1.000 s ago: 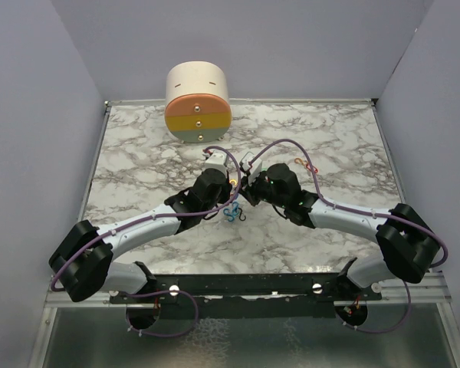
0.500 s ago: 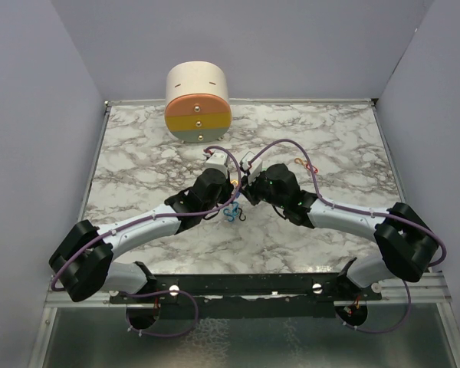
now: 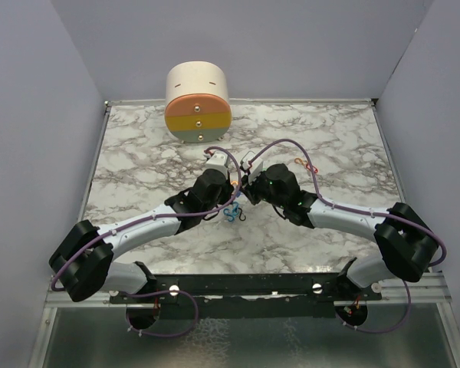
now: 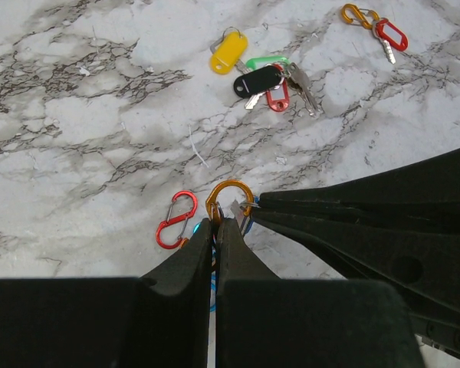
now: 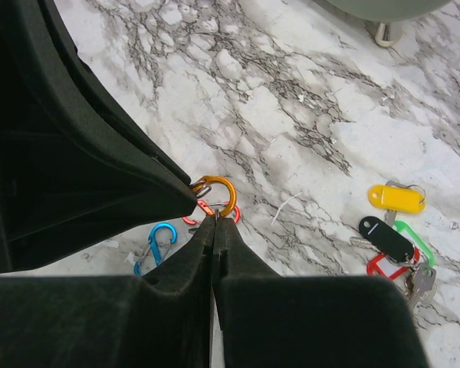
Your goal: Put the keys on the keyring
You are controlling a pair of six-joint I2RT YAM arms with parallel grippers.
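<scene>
Left gripper [image 4: 216, 223] clamped on orange carabiner [image 4: 230, 201]; right gripper [image 5: 215, 222], fingers together, touches its rim. Brace steady, press gate inward; keys [image 4: 262, 80] well ahead.

Grey-veined white marble table [image 4: 84, 115] bears an orange clip [image 4: 230, 184], red clip [image 4: 175, 220], yellow-tagged key [image 4: 230, 50].

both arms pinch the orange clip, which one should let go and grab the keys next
Left, probably: the keys lie straight ahead of its fingers; in the right wrist view they sit off to the side.
</scene>
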